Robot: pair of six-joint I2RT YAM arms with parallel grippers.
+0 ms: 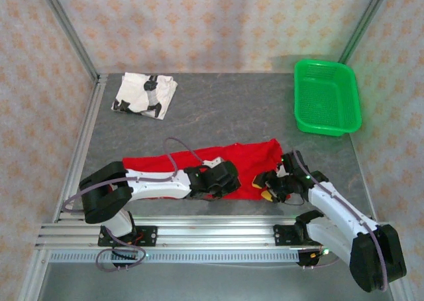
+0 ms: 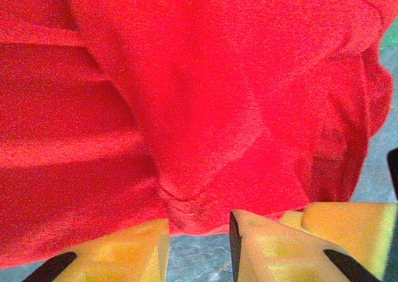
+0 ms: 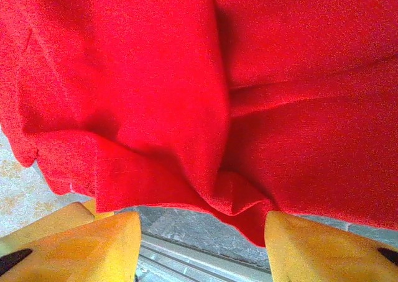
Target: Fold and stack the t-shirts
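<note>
The red t-shirt [image 1: 246,156] lies as a long folded strip across the near middle of the table. The white t-shirt [image 1: 145,95], with black markings, sits folded at the back left. My left gripper [image 1: 233,183] is low at the red shirt's near edge, right of its middle. In the left wrist view the left gripper [image 2: 199,225] is open: its yellow fingers [image 2: 127,251] stand apart with bare table between them and the red hem [image 2: 199,170] just ahead. My right gripper [image 1: 265,187] is close beside it, and the right gripper [image 3: 202,223] is open at the red cloth's [image 3: 155,108] rumpled near edge.
A green plastic basket [image 1: 328,97] stands at the back right. Metal rails [image 1: 199,233] run along the table's near edge, just behind both grippers. A frame post [image 1: 89,125] borders the left side. The right gripper's yellow finger [image 2: 348,226] shows close beside the left gripper.
</note>
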